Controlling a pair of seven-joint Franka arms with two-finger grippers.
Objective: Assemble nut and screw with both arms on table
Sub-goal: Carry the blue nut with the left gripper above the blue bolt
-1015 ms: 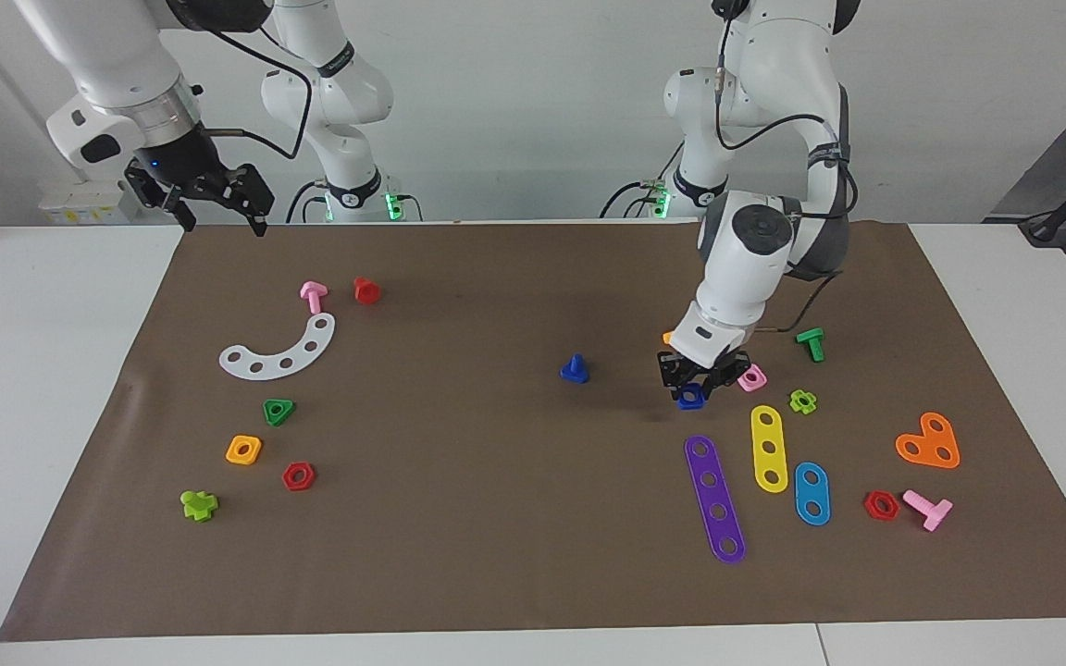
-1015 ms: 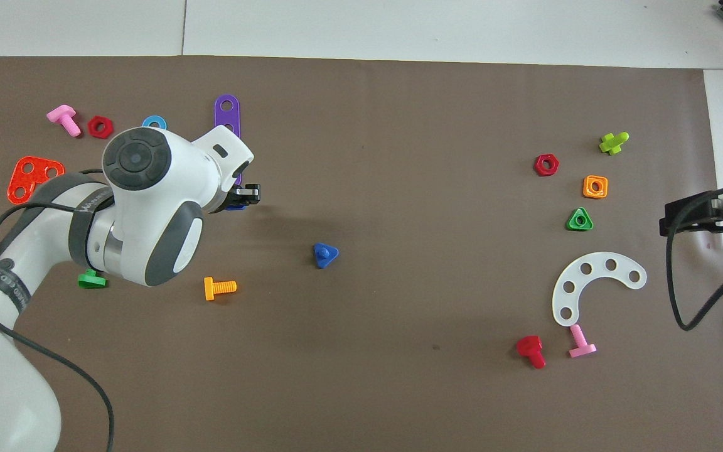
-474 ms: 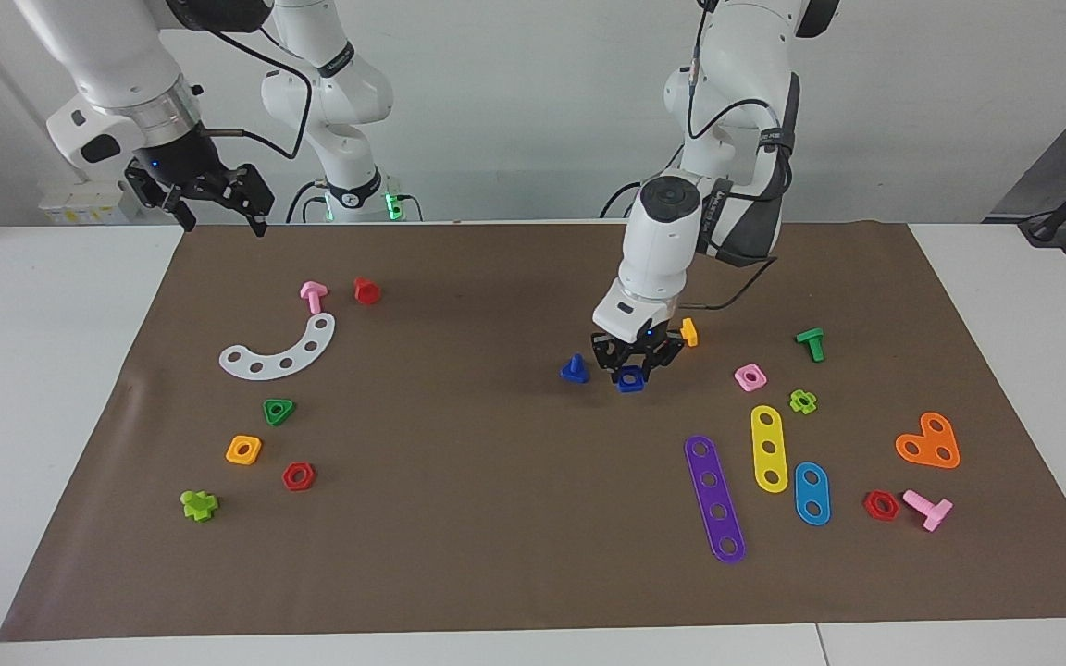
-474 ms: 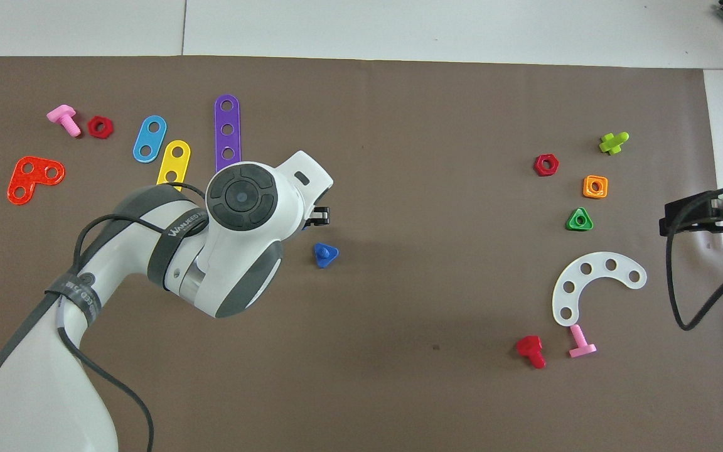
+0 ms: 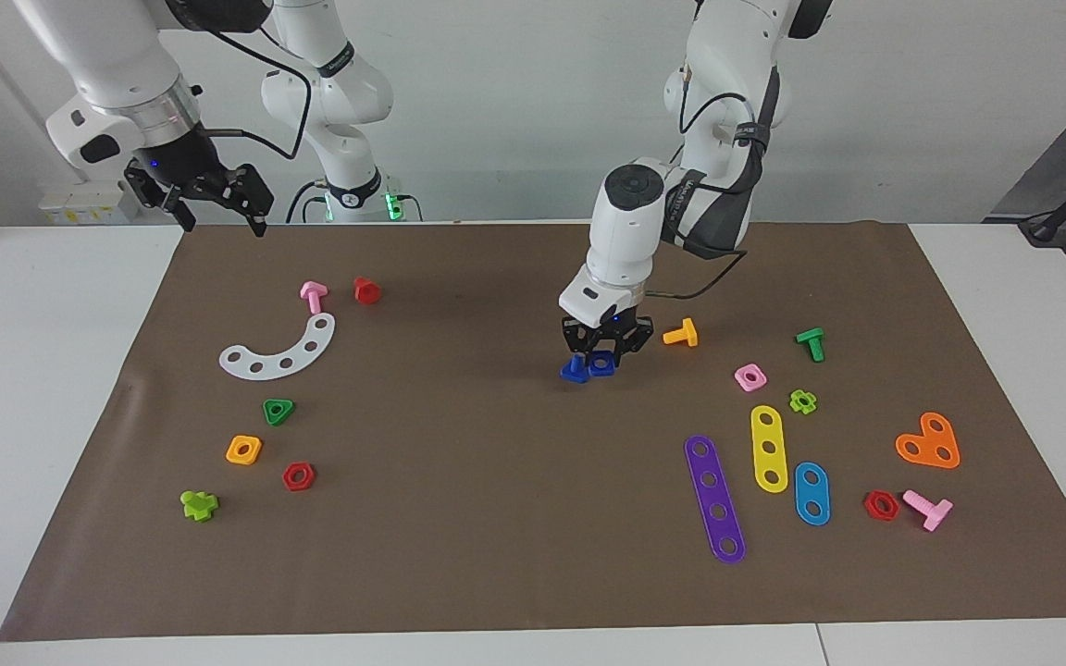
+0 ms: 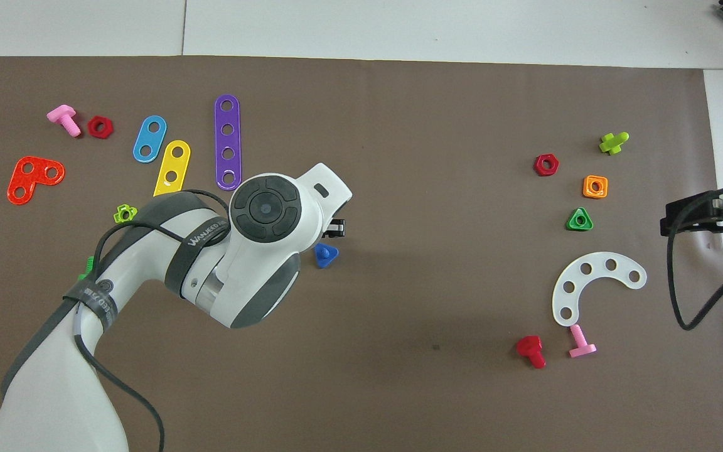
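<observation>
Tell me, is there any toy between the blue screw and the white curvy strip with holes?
No. In the facing view, only bare brown mat lies between the screw and the curved white strip; the overhead view agrees.

left arm (image 5: 630, 213) reaching mid-table, fingers (image 5: 588, 348) pinched, pointing down | right arm (image 5: 117, 65) waits raised, fingers (image 5: 257, 218) spread

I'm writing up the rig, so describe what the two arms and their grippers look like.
Both arms are glossy white with rounded joints. The left arm has dark grey joint covers, a round grey cap and a black cable strapped along it. The left gripper and right gripper are black.
</observation>
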